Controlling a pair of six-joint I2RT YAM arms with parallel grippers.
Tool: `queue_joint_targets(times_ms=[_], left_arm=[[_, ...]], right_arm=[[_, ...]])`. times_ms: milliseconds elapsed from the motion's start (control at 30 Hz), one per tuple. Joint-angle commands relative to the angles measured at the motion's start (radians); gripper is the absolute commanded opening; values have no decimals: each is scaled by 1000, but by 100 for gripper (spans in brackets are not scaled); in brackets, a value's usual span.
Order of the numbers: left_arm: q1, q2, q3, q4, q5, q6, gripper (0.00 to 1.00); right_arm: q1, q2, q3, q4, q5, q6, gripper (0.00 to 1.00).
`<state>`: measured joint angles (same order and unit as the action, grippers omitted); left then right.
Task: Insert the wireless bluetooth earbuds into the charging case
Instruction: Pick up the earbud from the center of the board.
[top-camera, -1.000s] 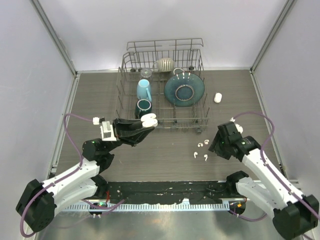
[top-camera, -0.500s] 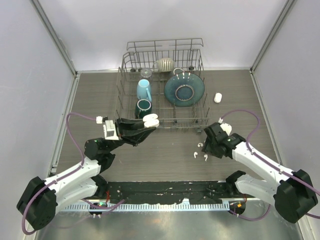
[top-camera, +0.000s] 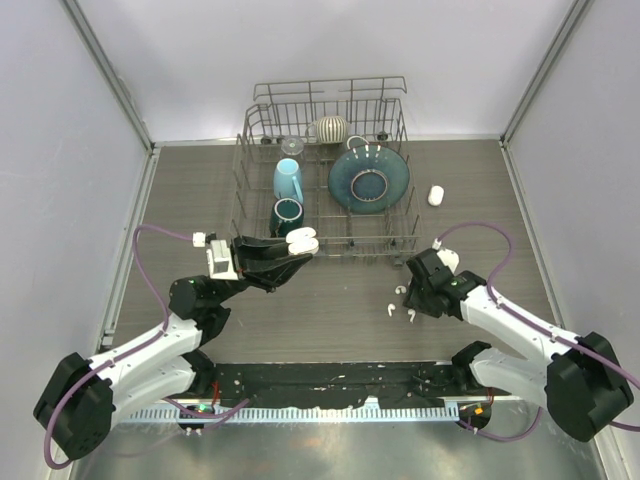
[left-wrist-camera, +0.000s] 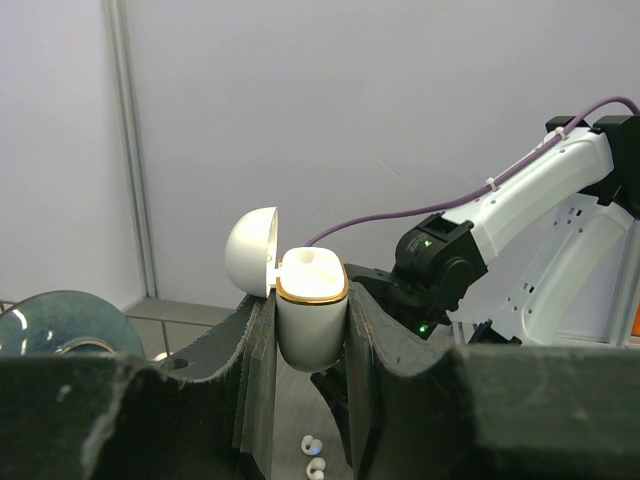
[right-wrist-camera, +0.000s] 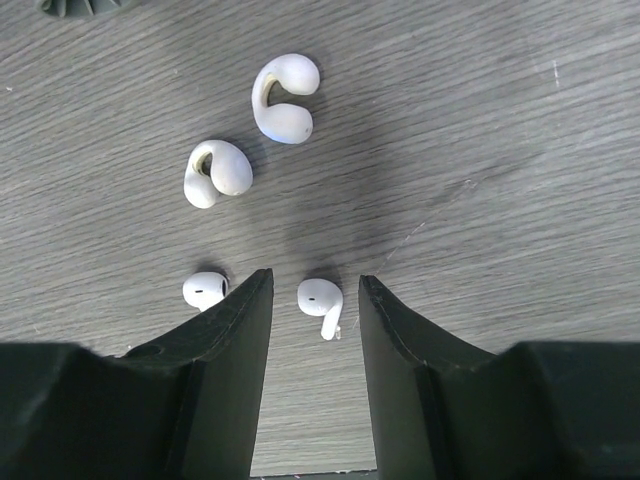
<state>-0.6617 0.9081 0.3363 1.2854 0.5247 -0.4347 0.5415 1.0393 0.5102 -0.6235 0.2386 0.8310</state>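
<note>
Your left end effector (top-camera: 297, 243) is clamped on the open charging case (left-wrist-camera: 311, 320), lid flipped back, raised above the desk (top-camera: 200, 200) just in front of the dish rack (top-camera: 400, 232). Your right end effector (right-wrist-camera: 314, 282) stands partly open and grips nothing. Its fingers straddle one stemmed earbud (right-wrist-camera: 321, 299) without touching it. The other stemmed earbud (right-wrist-camera: 205, 290), a hook-shaped earbud (right-wrist-camera: 218, 172) and a second hook-shaped earbud (right-wrist-camera: 283, 98) lie close by, toward the desk's near right.

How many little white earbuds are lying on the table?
4, all on the table: one curled earbud farthest out, a second curled earbud next to it, a stemmed earbud between the right hand's fingers, and a half-hidden earbud just outside them. Others might be hidden.
</note>
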Motion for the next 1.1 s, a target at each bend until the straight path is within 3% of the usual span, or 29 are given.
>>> queue_joint_targets(times_ms=[0,500,1067], left_arm=[[1,5,12,54,1,16,0],[1,8,17,54,6,13,0],[1,5,20,37,5,17,0]], right_arm=[[5,11,-7,54,2,-21,45],[5,31,-10,27,-13,0,41],[8,71,-1,11,-33,-4,44]])
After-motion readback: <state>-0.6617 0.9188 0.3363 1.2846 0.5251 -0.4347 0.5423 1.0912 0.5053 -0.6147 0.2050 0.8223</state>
